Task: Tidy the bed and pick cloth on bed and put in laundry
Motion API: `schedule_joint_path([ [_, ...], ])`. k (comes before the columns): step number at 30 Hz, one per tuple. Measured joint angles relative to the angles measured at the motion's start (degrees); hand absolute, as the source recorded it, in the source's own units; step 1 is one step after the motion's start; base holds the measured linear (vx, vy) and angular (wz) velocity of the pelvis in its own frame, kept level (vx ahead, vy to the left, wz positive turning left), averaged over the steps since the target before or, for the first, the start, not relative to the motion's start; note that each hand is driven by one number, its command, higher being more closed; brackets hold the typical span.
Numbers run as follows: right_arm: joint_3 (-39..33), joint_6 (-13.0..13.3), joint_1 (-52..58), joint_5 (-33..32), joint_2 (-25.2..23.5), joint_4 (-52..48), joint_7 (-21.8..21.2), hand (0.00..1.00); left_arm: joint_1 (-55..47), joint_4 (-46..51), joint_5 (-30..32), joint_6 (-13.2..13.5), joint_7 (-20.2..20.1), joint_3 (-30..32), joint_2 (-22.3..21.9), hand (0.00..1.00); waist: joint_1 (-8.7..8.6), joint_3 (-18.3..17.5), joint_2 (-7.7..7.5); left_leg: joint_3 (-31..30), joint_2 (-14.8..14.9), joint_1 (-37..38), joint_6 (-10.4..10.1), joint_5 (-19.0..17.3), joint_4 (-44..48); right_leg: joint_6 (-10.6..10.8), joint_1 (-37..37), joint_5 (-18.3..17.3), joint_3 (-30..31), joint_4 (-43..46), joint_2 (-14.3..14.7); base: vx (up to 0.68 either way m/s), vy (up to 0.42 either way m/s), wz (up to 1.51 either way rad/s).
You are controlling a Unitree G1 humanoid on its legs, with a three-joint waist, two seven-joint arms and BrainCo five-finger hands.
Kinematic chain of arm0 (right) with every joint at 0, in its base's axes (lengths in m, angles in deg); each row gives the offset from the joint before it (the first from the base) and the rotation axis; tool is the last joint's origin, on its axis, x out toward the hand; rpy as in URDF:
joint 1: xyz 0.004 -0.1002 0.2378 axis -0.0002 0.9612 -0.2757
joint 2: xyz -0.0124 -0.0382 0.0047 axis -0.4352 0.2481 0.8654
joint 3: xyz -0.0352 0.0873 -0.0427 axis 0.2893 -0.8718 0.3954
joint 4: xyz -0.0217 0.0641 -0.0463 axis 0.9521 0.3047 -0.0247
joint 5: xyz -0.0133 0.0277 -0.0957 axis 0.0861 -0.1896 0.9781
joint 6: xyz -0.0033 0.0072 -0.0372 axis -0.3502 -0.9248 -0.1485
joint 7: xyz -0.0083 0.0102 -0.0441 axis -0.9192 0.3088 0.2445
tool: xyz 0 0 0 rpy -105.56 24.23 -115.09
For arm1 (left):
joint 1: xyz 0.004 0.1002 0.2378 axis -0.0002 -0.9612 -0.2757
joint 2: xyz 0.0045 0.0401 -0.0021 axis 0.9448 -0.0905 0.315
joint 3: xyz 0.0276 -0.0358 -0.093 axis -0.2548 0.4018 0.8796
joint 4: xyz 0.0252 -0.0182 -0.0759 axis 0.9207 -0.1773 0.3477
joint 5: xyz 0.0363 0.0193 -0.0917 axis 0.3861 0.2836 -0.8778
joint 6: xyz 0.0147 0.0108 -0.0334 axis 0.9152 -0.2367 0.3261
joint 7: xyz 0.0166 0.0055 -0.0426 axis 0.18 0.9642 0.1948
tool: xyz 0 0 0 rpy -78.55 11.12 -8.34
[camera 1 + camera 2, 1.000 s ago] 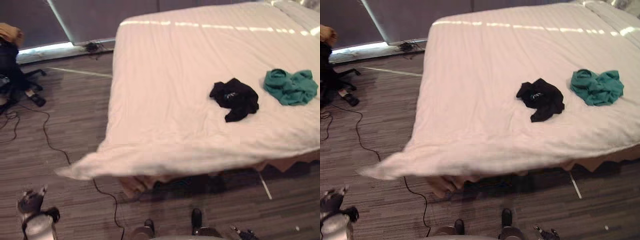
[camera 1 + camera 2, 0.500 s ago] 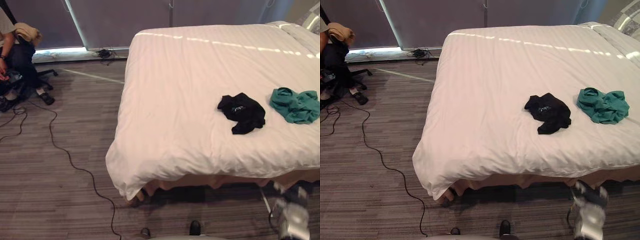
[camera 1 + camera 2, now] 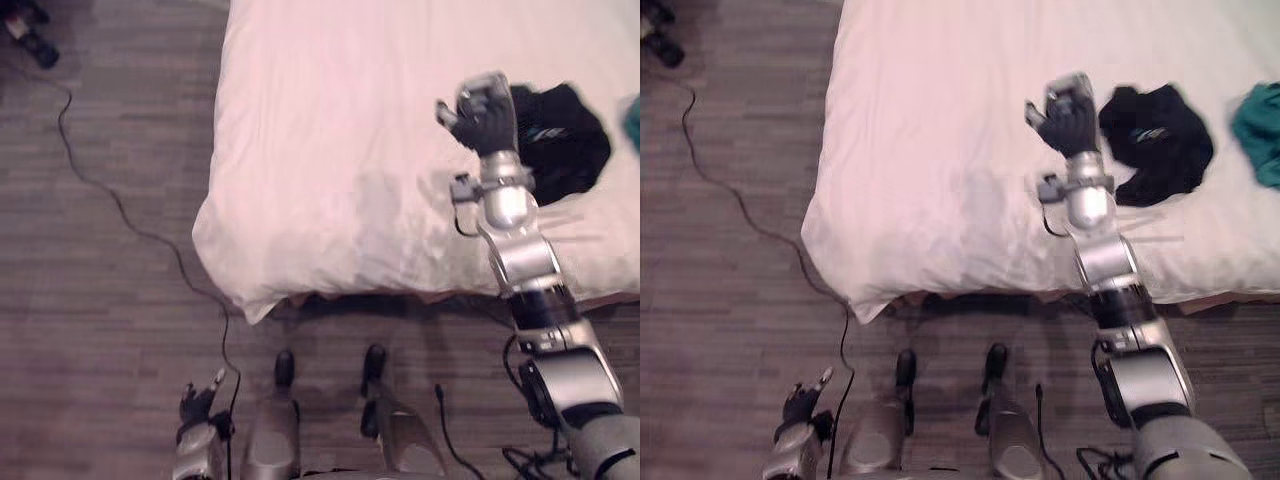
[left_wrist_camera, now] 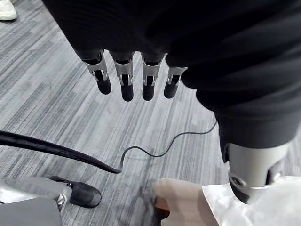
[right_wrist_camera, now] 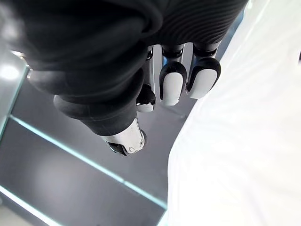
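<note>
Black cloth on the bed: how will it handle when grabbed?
Likely floppy: the black cloth lies crumpled in soft folds, so it should drape and hang from the right hand. Probably light: it is a low, thin heap on the bed. It won't roll, but a loose end may trail.

The green cloth (image 3: pixel 1260 135) is cut off by the right edge of both eye views, so its full shape cannot be told. The blurred right hand (image 3: pixel 485 115) hides part of the black cloth (image 3: pixel 565 145) in the left eye view. The bed (image 3: pixel 330 150) runs out past the top and right edges.
</note>
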Motion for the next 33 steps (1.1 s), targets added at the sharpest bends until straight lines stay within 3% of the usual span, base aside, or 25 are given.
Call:
schedule_joint_path([
  [2, 1.35, -0.03, -4.35, -1.13, -1.00, 6.32, 0.20, 1.00, 3.22, 0.26, -0.01, 0.58, 0.93, -3.90, 0.61, 0.00, 1.24, 2.60, 1.07, -0.70, -0.29, -3.08, 0.13, 0.97, 0.12, 0.00, -3.29, 0.00, -0.86, 1.67, -0.41, -0.08, 0.000, 0.26],
  [7, 1.74, -0.43, -5.18, -2.42, -7.23, 17.94, 1.12, 1.00, 7.73, -1.92, -0.14, 0.91, 1.04, -10.45, 0.55, 0.00, 2.00, 3.47, 2.30, -2.86, -1.15, -9.44, 0.38, 1.47, 1.90, 0.00, -8.21, 0.00, -2.42, 2.98, -1.43, -0.03, 0.018, 0.22],
  [11, 1.35, 0.99, -6.88, -2.96, -11.25, 19.35, 1.92, 1.00, 10.33, -4.47, -0.15, 0.86, 1.07, -13.38, 0.43, 0.00, 2.01, 3.73, 2.55, -2.72, -1.12, -9.81, 0.51, 1.55, 1.99, -0.01, -9.11, -0.02, -2.10, 3.53, -1.87, -0.04, 0.003, -0.04],
  [14, 7.88, 1.47, -5.48, -3.75, -13.86, 16.68, 1.38, 1.00, 10.95, -5.46, -0.09, 0.79, 1.28, -14.93, 0.43, 0.00, 1.90, 3.73, 2.53, -1.77, -0.99, -9.00, 0.41, 1.61, 1.55, -0.03, -9.15, -0.03, -0.92, 3.50, -1.43, -0.03, -0.020, -0.20],
  [17, 19.04, 1.33, -1.05, -6.90, -17.49, 11.30, -2.65, 1.00, 10.95, -5.74, 0.11, 0.65, 1.94, -15.09, 0.38, 0.00, 1.03, 3.74, 2.55, -1.11, -0.22, -6.43, 0.10, 1.79, 0.41, -0.37, -7.24, -0.27, -0.71, 3.09, -0.81, 0.02, -0.037, -0.14],
  [20, 34.29, 1.02, 7.71, -14.66, -23.13, 5.07, -10.88, 1.00, 10.94, -5.69, 2.01, -0.02, 1.89, -15.60, 0.35, 0.00, 1.12, 3.65, 2.41, -0.26, 0.94, -1.23, -0.34, 1.81, -1.25, -0.86, -2.24, -1.14, -1.02, 2.21, 0.30, 0.07, -0.033, -0.01],
  [23, 40.07, 1.11, 13.33, -21.58, -27.72, -1.40, -16.66, 1.00, 10.69, -5.71, 4.10, -0.65, 1.76, -15.60, 0.37, 0.00, 1.03, 2.66, 1.82, 0.13, 1.17, 1.24, -0.45, 1.75, -2.39, -1.01, -0.48, -1.74, -0.99, 2.25, 0.69, 0.03, -0.002, -0.04],
  [26, 37.33, 1.85, 13.75, -23.64, -28.54, -3.78, -16.96, 1.00, 9.21, -6.15, 4.78, -1.26, 1.78, -16.72, 0.56, 0.00, 0.62, 0.35, 1.01, 0.88, 0.99, 1.82, -0.44, 1.77, -2.71, -0.98, -0.38, -1.71, -0.39, 2.26, 0.58, 0.00, 0.022, -0.10],
  [29, 27.29, 3.07, 13.83, -23.73, -28.42, -5.02, -15.15, 1.00, 8.09, -6.92, 4.82, -1.50, 1.80, -17.76, 0.56, 0.00, -0.26, -0.98, 0.31, 1.53, 0.88, 2.03, -0.44, 1.79, -2.65, -0.81, -0.53, -1.46, 0.33, 2.34, 0.50, -0.01, 0.024, -0.09],
  [33, 13.37, 5.01, 13.40, -22.89, -24.36, -9.58, -9.73, 1.00, 7.92, -6.85, 4.80, -1.44, 1.82, -18.13, 0.78, 0.00, -1.34, -0.97, 0.35, 1.81, 0.73, -1.22, -0.60, 2.25, -2.04, -0.98, -3.94, -0.79, 0.58, 2.83, 0.26, -0.04, 0.005, -0.04],
])
